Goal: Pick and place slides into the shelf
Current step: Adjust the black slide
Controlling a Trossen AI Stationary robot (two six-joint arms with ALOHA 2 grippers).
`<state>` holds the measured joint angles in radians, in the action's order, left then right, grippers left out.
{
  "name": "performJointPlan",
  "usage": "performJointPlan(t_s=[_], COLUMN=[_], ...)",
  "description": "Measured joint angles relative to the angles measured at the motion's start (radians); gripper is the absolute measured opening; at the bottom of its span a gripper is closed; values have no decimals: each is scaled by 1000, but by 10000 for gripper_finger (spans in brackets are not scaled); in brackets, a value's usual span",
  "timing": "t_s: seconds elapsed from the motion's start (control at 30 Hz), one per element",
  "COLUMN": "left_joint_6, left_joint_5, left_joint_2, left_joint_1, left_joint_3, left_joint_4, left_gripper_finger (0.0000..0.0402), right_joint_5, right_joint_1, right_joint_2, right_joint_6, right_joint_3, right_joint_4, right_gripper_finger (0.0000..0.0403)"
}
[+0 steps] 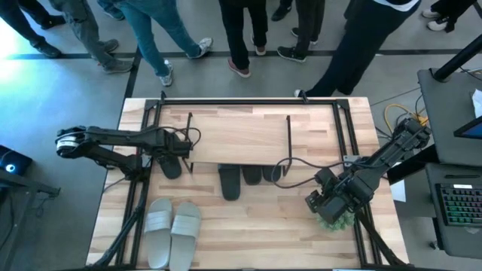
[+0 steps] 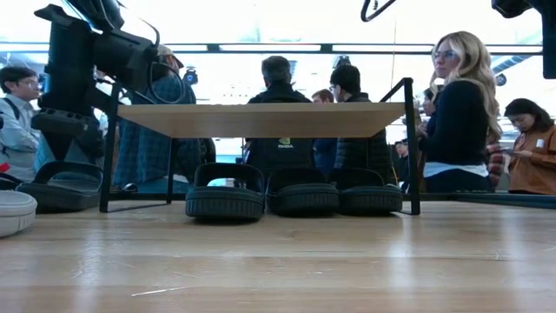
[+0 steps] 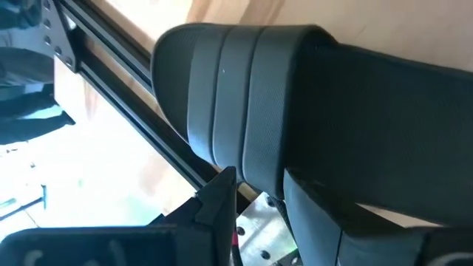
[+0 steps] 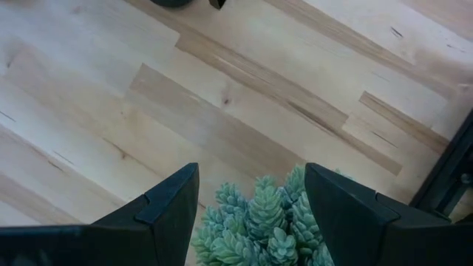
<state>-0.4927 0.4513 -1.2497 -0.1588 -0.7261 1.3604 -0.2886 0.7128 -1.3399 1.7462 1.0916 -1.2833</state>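
A: Where is the left gripper (image 1: 179,145)?
B: Clamped on a plain black slide (image 1: 170,164) at the light-wood shelf (image 1: 237,135)'s left end.
A: And the right gripper (image 4: 251,193)?
B: Spread open above a green succulent plant (image 4: 259,222).

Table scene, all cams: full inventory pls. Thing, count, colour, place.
Black open-toe slides under the shelf: three, black, side by side.
Black slide in the left gripper: one, black, by the shelf's left legs.
Pale grey ribbed-strap slides: two, grey-white, table's front left.
Light-wood shelf on black wire legs: one, mid-table.
Green succulent plant: one, front right, below the right gripper.
Wooden tabletop: one, light wood.
People: several, standing beyond the table.
Left gripper: shut on the black slide.
Right gripper: open over the plant.
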Motion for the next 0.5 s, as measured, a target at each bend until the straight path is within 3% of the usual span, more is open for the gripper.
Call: performJointPlan(t_s=[0.5], left_joint_6=[1], left_joint_5=[-23], left_joint_2=[-42], left_joint_1=[11], left_joint_3=[9], left_joint_4=[-33], left_gripper_finger=[100], right_joint_5=[0], right_joint_1=[0], right_joint_2=[0], right_joint_6=[-2], right_joint_3=[0], right_joint_4=[-14], right_gripper_finger=[238])
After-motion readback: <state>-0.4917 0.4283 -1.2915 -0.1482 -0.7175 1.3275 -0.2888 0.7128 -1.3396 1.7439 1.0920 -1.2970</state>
